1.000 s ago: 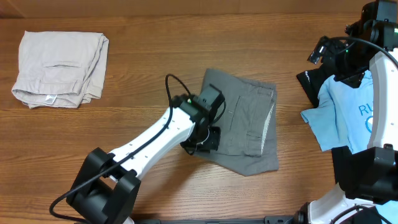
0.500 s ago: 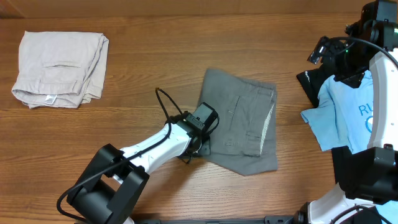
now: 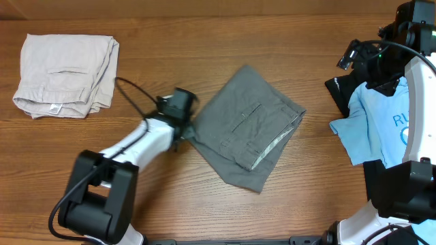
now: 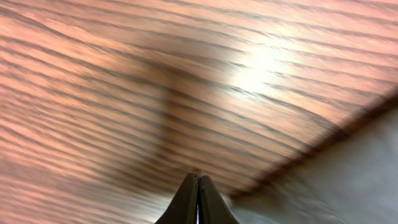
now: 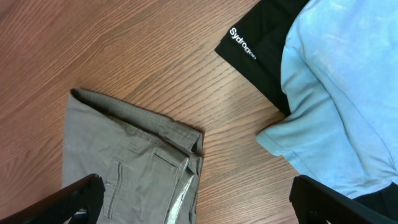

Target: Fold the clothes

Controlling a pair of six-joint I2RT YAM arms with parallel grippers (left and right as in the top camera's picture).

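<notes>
Overhead, the grey shorts [image 3: 248, 129] lie folded but skewed, mid-way across the desk [image 3: 204, 41]. The left end effector [image 3: 184, 126] is clenched at their corner and the right end effector [image 5: 198, 199] is released. Squaring up seemingly remains.

We've got folded pale beige shorts [image 3: 65, 67] far left on the brown wooden table [image 3: 204, 41], and a light blue T-shirt [image 5: 348, 93] overlapping a black printed garment [image 5: 261, 37] on the right.
</notes>
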